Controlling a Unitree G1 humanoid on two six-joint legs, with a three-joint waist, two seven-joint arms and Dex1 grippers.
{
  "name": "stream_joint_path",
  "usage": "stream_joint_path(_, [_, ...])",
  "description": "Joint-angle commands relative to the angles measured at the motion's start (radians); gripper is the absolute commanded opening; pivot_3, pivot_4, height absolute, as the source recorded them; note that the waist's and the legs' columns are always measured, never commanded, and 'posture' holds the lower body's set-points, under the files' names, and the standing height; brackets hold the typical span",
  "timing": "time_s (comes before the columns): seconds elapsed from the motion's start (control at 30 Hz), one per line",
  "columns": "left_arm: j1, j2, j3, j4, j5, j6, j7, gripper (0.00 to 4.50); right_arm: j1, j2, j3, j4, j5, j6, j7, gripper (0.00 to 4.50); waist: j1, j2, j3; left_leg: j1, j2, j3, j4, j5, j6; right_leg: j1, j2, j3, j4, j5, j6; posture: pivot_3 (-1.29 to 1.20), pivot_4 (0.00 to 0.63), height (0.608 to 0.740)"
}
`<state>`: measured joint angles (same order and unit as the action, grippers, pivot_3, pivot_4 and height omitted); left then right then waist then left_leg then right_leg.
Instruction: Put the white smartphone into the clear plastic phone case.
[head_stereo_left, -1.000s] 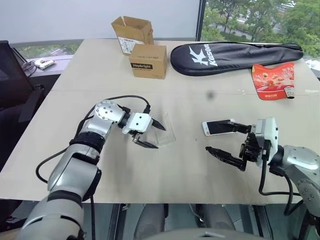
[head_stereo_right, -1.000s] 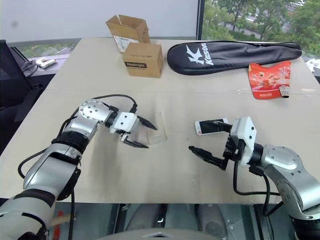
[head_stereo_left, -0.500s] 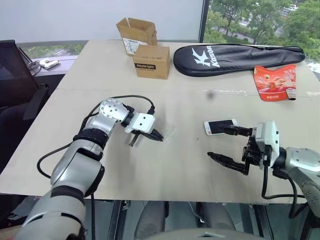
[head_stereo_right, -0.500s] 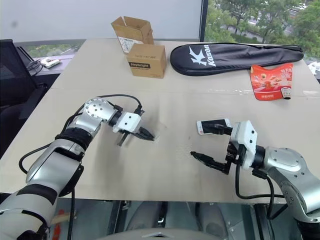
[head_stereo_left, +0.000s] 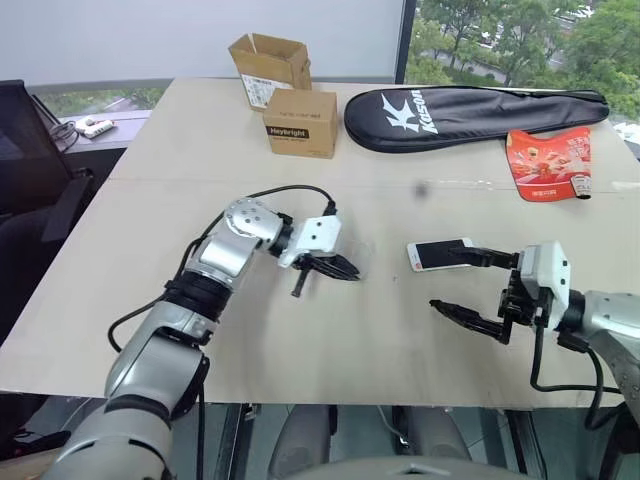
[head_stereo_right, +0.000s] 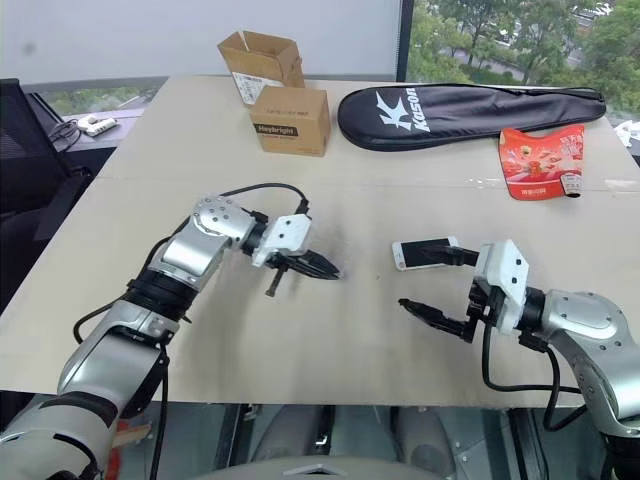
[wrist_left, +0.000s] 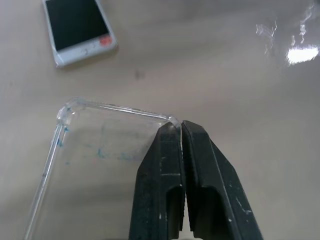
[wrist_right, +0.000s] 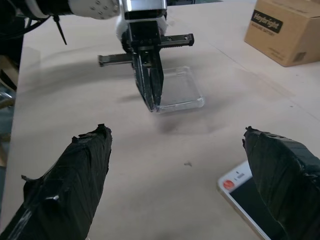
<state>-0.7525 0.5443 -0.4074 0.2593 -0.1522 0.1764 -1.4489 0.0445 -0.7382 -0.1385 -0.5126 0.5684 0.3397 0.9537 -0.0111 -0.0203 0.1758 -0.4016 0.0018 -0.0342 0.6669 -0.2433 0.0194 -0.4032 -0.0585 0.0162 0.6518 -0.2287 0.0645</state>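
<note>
Left tool (wrist_left: 181, 131) pinched tight on one corner of the thin clear plastic phone case (wrist_left: 102, 160), held just above the beige counter (head_stereo_left: 300, 350). Small white smartphone with dark screen (head_stereo_left: 438, 253) lies flat on the counter, well apart from the case (screen up). Right tool (head_stereo_left: 472, 285) spread wide, empty, one finger just beside the smartphone.

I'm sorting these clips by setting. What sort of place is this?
Probably an office or lab: a big plain table beside a window that looks out on trees, cardboard boxes on the table, and a dark office chair alongside.
</note>
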Motion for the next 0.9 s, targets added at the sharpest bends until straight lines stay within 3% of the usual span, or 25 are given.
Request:
stream_joint_path(0.03, [0.017,0.011,-0.022,-0.19,-0.035,0.264,0.018,0.01,0.02,-0.011,-0.05,-0.008,0.004,-0.029,0.009,4.5,-0.001,0.0,0.0,0.0,0.0,0.0,0.0,0.0,0.0,0.0,0.0,0.0,0.0,0.0,0.0,0.0,0.15,0.74])
stream_joint_path(0.23, [0.041,0.014,-0.055,-0.359,-0.068,0.458,0.032,0.01,0.057,-0.024,-0.073,-0.005,-0.008,-0.037,0.019,4.5,-0.001,0.0,0.0,0.001,0.001,0.0,0.0,0.0,0.0,0.0,0.003,0.001,0.001,0.0,0.0,0.0,0.15,0.74])
stream_joint_path(0.5, [0.048,-0.025,-0.125,-0.363,-0.02,0.424,0.081,0.01,0.114,-0.098,-0.102,0.072,-0.052,-0.098,0.114,4.5,0.002,0.0,0.0,0.001,0.001,0.002,0.0,0.0,0.0,0.0,0.003,0.002,-0.001,0.0,-0.001,0.0,0.15,0.74])
stream_joint_path(0.6, [0.049,-0.051,-0.119,-0.365,-0.034,0.447,0.104,1.0,0.107,-0.106,-0.114,0.092,-0.049,-0.107,0.129,4.5,0.0,0.0,0.0,0.001,0.001,0.002,0.0,0.0,0.0,0.0,0.003,0.002,-0.001,0.0,-0.001,0.0,0.15,0.74])
stream_joint_path(0.83, [0.051,-0.062,-0.077,-0.389,-0.071,0.494,0.144,4.37,0.07,-0.113,-0.109,0.131,-0.074,-0.123,0.127,4.5,0.001,0.0,0.0,0.001,0.001,0.001,0.0,0.0,0.0,0.0,0.004,0.003,-0.001,0.0,-0.001,0.0,0.15,0.74])
stream_joint_path(0.9, [0.043,-0.062,-0.026,-0.401,-0.115,0.526,0.153,4.44,0.036,-0.104,-0.089,0.155,-0.116,-0.139,0.092,4.5,0.0,0.0,0.0,0.001,0.001,0.002,0.0,0.0,0.0,0.0,0.004,0.003,-0.001,0.0,-0.001,0.0,0.15,0.74])
